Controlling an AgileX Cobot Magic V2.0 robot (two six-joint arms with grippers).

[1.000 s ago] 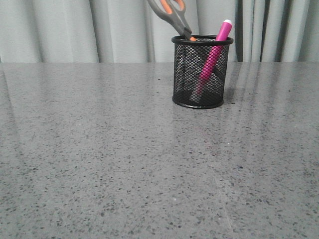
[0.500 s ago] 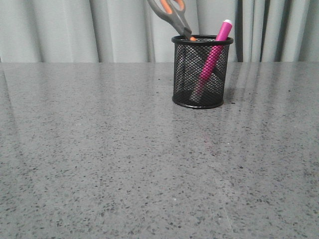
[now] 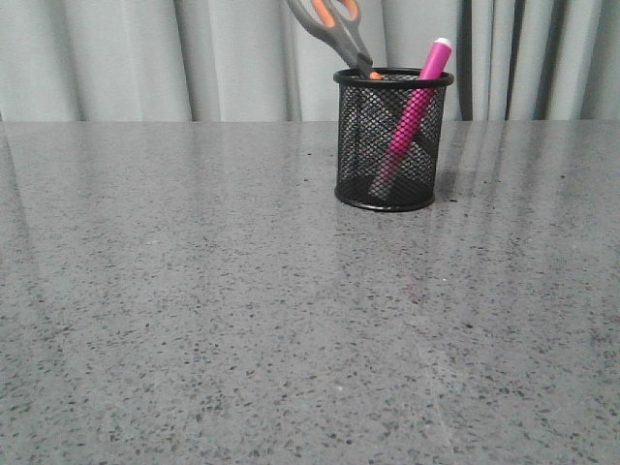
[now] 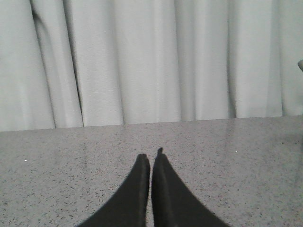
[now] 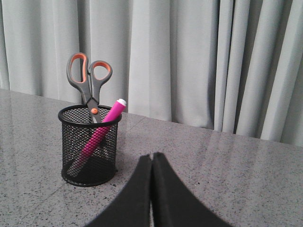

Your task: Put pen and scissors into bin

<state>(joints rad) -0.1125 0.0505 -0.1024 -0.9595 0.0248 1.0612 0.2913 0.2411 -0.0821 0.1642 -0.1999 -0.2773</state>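
The black wire-mesh bin (image 3: 391, 145) stands upright at the back of the table, right of centre. The pink pen (image 3: 411, 111) leans inside it with its white end above the rim. The scissors (image 3: 337, 29) stand in it, blades down and grey-and-orange handles up. In the right wrist view the bin (image 5: 90, 146), the pen (image 5: 99, 135) and the scissors (image 5: 88, 78) show the same way. My right gripper (image 5: 151, 156) is shut and empty, apart from the bin. My left gripper (image 4: 150, 155) is shut and empty over bare table. Neither gripper shows in the front view.
The speckled grey table (image 3: 242, 310) stretches from the front edge to a grey pleated curtain (image 3: 116, 58) behind it. The curtain also fills the back of both wrist views.
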